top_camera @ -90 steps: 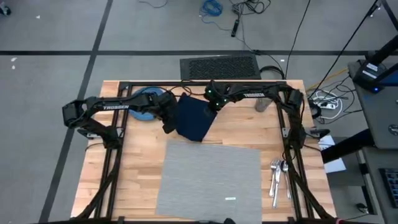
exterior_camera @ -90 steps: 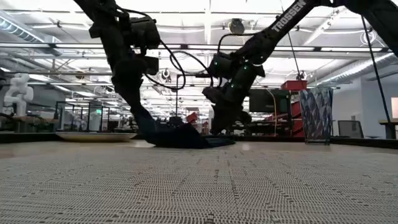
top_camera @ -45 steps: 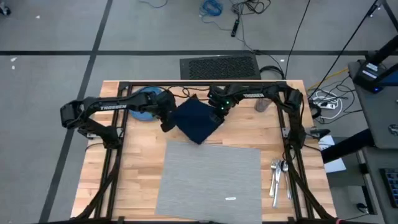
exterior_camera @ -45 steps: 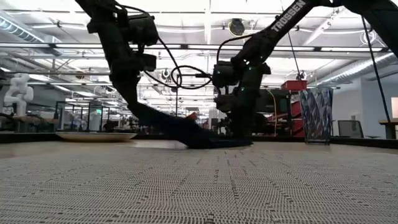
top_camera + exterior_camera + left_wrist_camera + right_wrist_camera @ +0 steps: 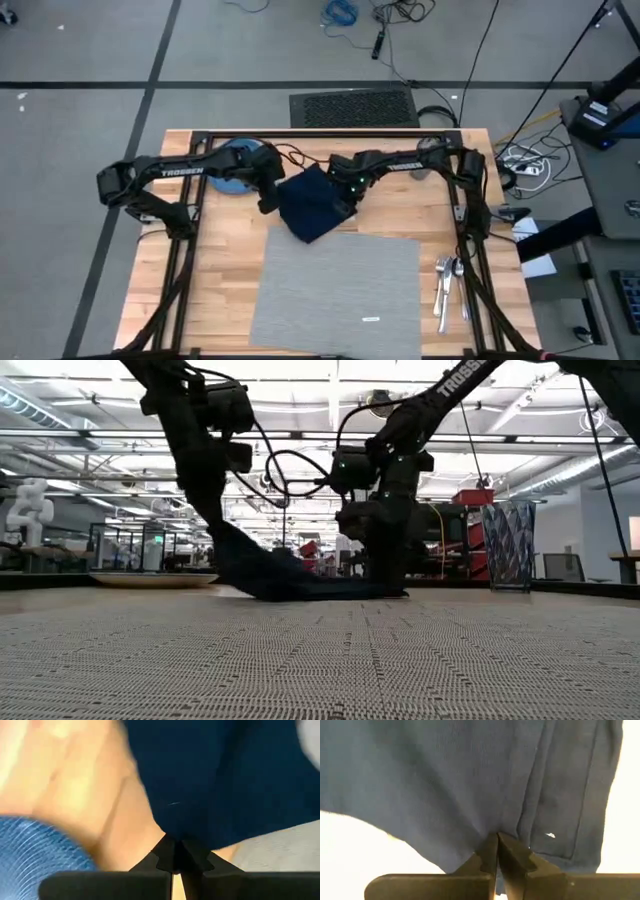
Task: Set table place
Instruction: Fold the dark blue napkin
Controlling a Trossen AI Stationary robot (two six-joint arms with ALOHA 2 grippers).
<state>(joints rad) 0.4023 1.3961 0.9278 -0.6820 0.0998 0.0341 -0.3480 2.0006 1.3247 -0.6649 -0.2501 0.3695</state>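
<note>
Both hands grip the navy napkin (image 5: 308,203) just beyond the grey placemat (image 5: 335,285). The left hand (image 5: 268,203) pinches one edge. The right hand (image 5: 347,188) clamps the opposite edge.

My rig's two arms are matte black with chunky jointed links, and TROSSEN is printed in white along the forearms. Loose black cables loop off the wrists, and there's a little green LED glowing on the right arm's wrist. The fingers (image 5: 487,852) are flat black wedges with stepped, notched tips.
</note>
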